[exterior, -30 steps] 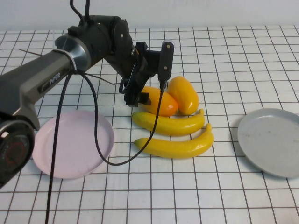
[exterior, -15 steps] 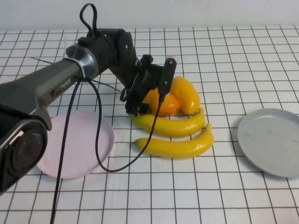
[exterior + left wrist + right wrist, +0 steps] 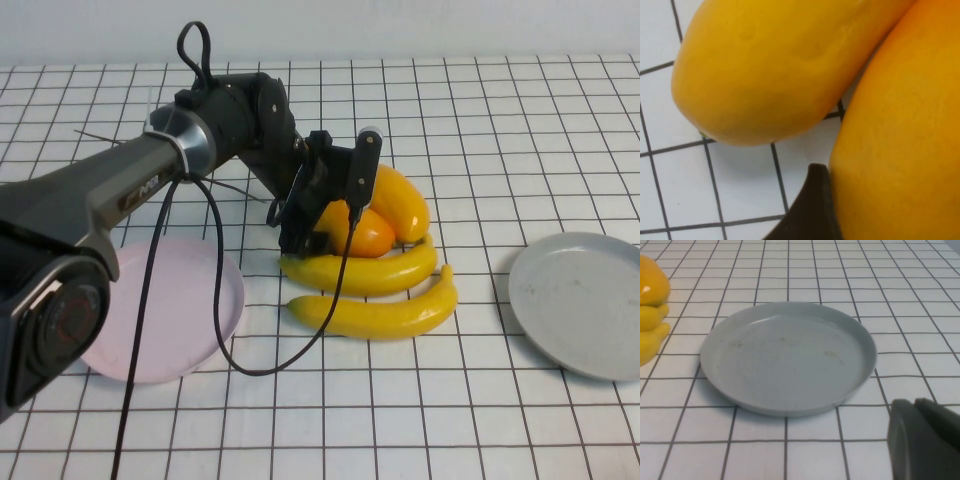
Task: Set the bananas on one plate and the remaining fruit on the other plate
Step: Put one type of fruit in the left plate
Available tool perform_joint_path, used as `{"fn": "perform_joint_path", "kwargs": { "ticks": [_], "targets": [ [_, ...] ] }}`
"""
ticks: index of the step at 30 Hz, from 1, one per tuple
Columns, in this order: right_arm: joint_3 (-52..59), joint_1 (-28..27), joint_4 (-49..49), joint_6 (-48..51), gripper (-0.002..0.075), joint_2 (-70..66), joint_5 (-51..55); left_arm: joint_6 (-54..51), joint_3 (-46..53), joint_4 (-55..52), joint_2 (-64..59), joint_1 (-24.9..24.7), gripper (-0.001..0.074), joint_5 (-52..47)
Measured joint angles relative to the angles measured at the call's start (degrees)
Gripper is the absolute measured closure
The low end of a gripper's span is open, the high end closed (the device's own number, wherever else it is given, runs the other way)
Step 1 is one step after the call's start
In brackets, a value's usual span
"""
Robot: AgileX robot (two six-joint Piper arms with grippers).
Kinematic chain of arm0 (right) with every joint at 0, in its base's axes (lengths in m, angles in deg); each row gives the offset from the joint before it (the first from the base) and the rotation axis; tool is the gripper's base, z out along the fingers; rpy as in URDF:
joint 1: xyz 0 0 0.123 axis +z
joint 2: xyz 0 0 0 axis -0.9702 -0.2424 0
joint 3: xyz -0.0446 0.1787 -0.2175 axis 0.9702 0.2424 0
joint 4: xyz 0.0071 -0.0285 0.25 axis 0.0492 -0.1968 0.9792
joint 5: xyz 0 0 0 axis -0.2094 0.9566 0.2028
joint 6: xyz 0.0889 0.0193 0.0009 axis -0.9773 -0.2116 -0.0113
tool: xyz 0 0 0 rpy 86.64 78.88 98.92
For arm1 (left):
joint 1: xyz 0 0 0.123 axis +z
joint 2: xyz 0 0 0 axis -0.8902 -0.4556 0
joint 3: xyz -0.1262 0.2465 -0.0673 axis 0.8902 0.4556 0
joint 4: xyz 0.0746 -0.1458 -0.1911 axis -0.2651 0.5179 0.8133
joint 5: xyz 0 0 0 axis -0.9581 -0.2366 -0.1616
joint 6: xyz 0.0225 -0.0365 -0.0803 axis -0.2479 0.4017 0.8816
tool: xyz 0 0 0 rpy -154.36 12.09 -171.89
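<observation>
Plates first: pale pink plate (image 3: 160,308) to the left, bare; grey plate (image 3: 581,302) to the right, bare. Fruit bunched between them, two bananas (image 3: 375,290) lying in front of two mangoes (image 3: 385,215). Best now: lower squarely over the nearer mango (image 3: 358,232), avoid nudging its neighbour or the bananas, close only once both fingers straddle it. Left gripper (image 3: 300,215) spread wide at that mango, one fingertip (image 3: 812,210) against its skin, nothing gripped yet. Right gripper (image 3: 922,442) clenched, empty, parked just beside the grey plate.
</observation>
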Motion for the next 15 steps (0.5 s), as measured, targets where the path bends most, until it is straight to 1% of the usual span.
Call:
{"fn": "perform_joint_path", "kwargs": {
  "ticks": [9, 12, 14, 15],
  "targets": [
    [0.0, 0.0, 0.0, 0.0, 0.0742, 0.0, 0.0, 2.9, 0.0, 0.0, 0.0, 0.0, 0.0129, -0.1],
    [0.0, 0.0, 0.0, 0.0, 0.0742, 0.0, 0.0, 3.8, 0.0, 0.0, 0.0, 0.0, 0.0182, -0.1],
    [0.0, 0.0, 0.0, 0.0, 0.0742, 0.0, 0.0, 4.8, 0.0, -0.3, 0.0, 0.0, 0.0244, 0.0],
    [0.0, 0.0, 0.0, 0.0, 0.0742, 0.0, 0.0, 5.1, 0.0, -0.6, 0.1, 0.0, 0.0241, 0.0]
  ]
}}
